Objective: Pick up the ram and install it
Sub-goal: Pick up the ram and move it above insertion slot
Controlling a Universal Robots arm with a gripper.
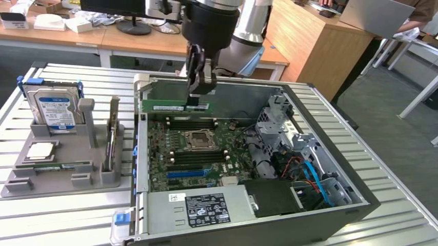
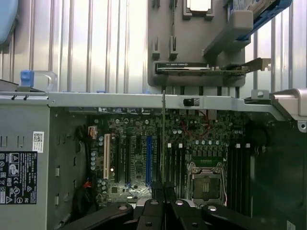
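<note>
The ram (image 1: 167, 105) is a long green stick held level and on edge above the back of the motherboard (image 1: 205, 159), inside the open computer case (image 1: 356, 205). My gripper (image 1: 200, 97) is shut on its end at the exterior view's right. The wrist view sees the ram (image 2: 163, 139) edge-on as a thin line rising from my gripper (image 2: 163, 189), over the dark memory slots (image 2: 175, 163) beside the processor socket (image 2: 205, 184). A second green stick (image 1: 58, 167) stands on edge in the grey holder (image 1: 61, 177).
The grey holder at the exterior view's left also carries a blue-labelled hard drive (image 1: 55, 110), a silver processor chip (image 1: 41, 149) and an upright card (image 1: 112, 133). The case holds a power supply (image 1: 198, 207), drive cage (image 1: 284, 128) and blue cables (image 1: 315, 177).
</note>
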